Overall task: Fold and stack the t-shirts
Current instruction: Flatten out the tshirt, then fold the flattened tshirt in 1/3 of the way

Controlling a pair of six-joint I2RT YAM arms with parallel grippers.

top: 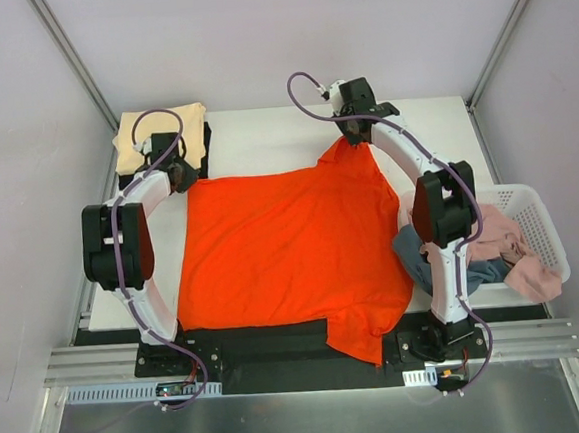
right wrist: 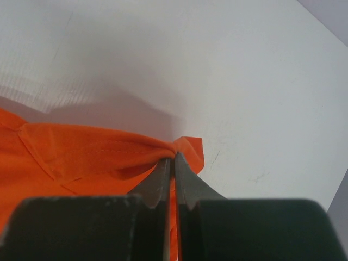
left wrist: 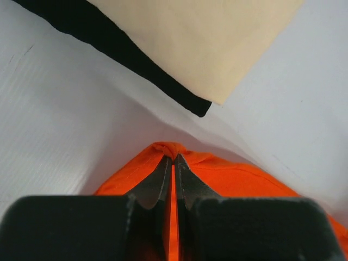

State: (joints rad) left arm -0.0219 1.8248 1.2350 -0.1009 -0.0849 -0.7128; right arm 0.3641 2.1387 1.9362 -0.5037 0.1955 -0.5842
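Left fingers (left wrist: pixel 156 182) are pressed together, pinching a small bunched fold of the orange-red t-shirt (top: pixel 282 247) at its far left corner. Right fingers (right wrist: pixel 187 184) are likewise closed tight on a gathered tip of the same shirt at its far right, where the cloth rises into a peak. From above, the left arm (top: pixel 122 250) climbs from its base, bends sharply at the elbow by the desk's left edge and angles inward to the shirt corner. The right arm (top: pixel 440 215) stretches much farther out, curving from its base to a wrist over the far side of the white desk (top: pixel 263 133). The orange-red shirt lies spread across the middle of the desk, one sleeve hanging over the near edge. At the far left corner a folded cream t-shirt (left wrist: pixel 206 38) rests on a black t-shirt (left wrist: pixel 109 49). A white basket (top: pixel 538 207) at the right holds crumpled pink (top: pixel 530 273) and blue (top: pixel 418 252) shirts.
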